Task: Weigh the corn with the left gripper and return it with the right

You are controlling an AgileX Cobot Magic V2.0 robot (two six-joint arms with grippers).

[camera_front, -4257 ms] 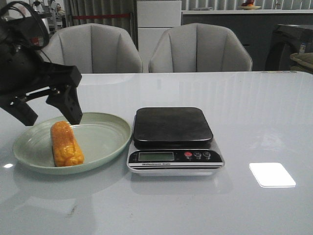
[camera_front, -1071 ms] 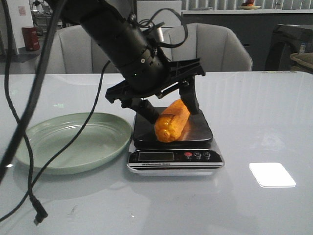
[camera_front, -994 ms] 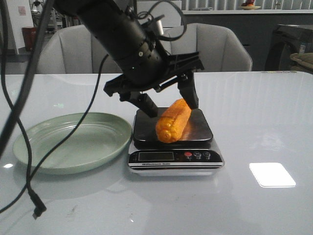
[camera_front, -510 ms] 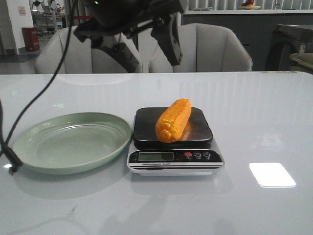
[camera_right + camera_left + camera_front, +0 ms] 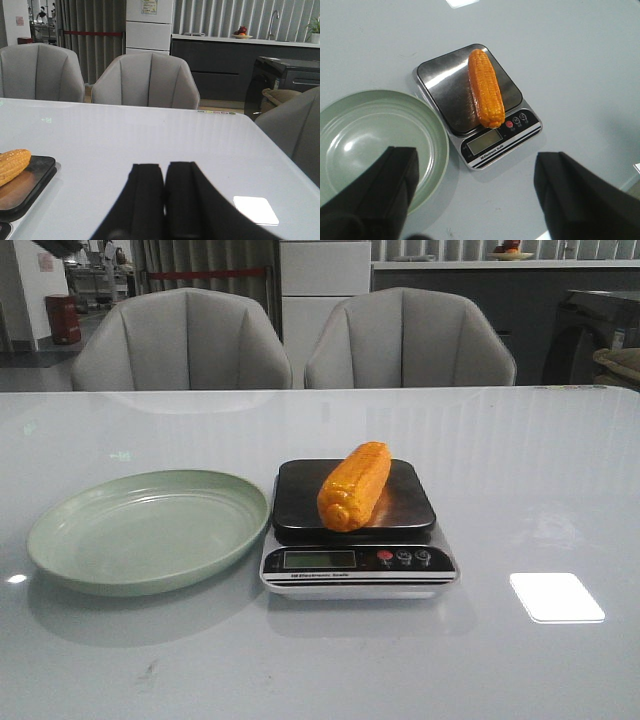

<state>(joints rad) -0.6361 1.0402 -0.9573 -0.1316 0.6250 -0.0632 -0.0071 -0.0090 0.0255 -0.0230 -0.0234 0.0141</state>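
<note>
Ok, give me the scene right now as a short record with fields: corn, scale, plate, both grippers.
corn: short orange-yellow corn cob lying on the scale's black platform, nothing gripping it
scale: small silver kitchen scale beside the plate, display not readable
plate: round pale green plate with nothing on it
left gripper: bulky black left gripper open, well above scale and plate
right gripper: black right gripper shut, empty, over the table away from the scale
</note>
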